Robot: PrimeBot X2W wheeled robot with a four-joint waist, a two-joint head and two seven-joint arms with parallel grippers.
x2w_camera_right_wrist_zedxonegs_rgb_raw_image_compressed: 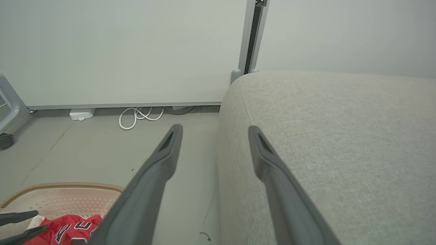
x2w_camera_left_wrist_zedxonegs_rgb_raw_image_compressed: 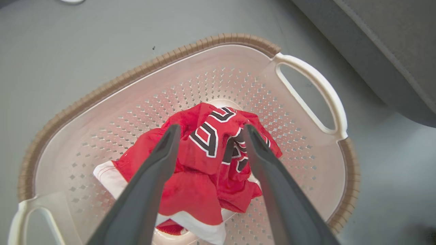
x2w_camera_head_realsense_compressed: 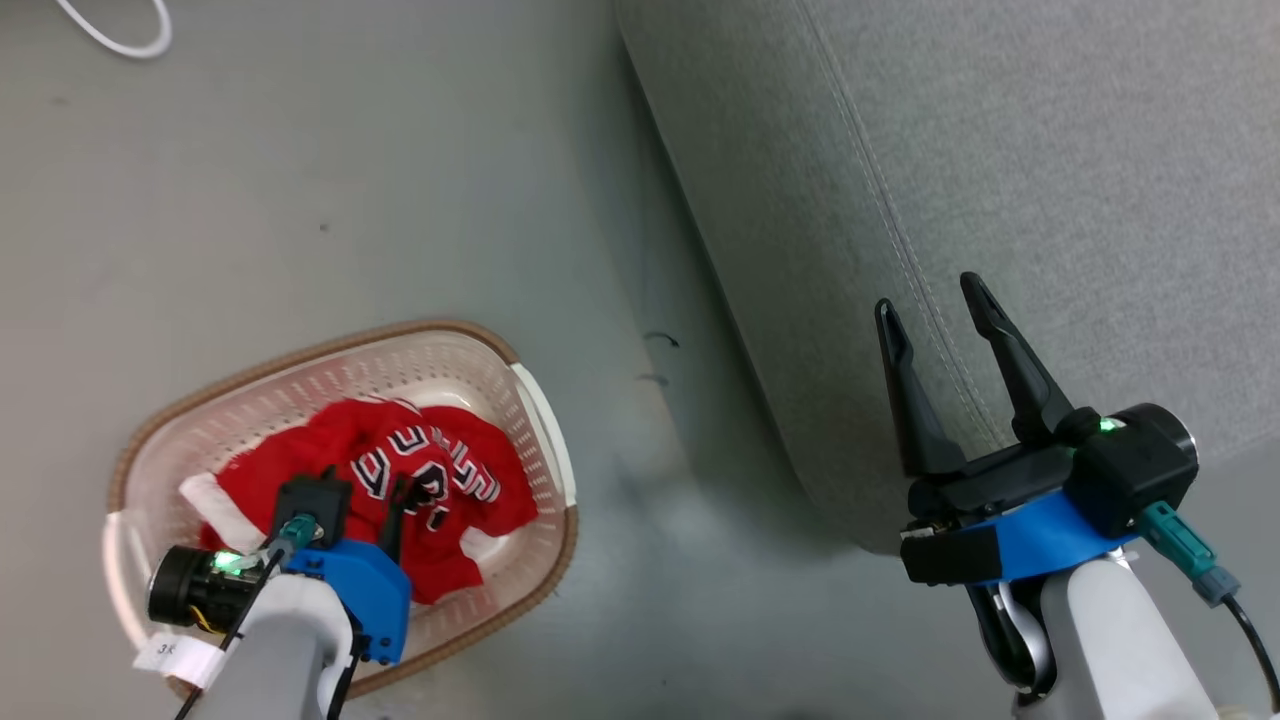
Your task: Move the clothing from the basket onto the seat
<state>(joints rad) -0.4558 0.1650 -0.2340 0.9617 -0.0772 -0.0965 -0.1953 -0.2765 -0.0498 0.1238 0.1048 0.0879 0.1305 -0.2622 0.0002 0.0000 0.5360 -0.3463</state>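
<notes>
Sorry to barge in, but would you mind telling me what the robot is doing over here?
The robot is clearing laundry from a basket on the floor onto the sofa seat. The red clothing lies bunched in the basket. The left gripper is above the basket, open, with its fingers over the lettered garment and not closed on it. The right gripper hangs open over the seat's edge, holding nothing.

- Looks like a test room, not a home.
- Behind the seat (x2w_camera_right_wrist_zedxonegs_rgb_raw_image_compressed: 323, 136): plain pale partition panels (x2w_camera_right_wrist_zedxonegs_rgb_raw_image_compressed: 119, 51) joined by a metal post (x2w_camera_right_wrist_zedxonegs_rgb_raw_image_compressed: 251, 34).
- Beside the seat: bare grey floor (x2w_camera_right_wrist_zedxonegs_rgb_raw_image_compressed: 68, 149), loose white cable (x2w_camera_right_wrist_zedxonegs_rgb_raw_image_compressed: 136, 117).
</notes>
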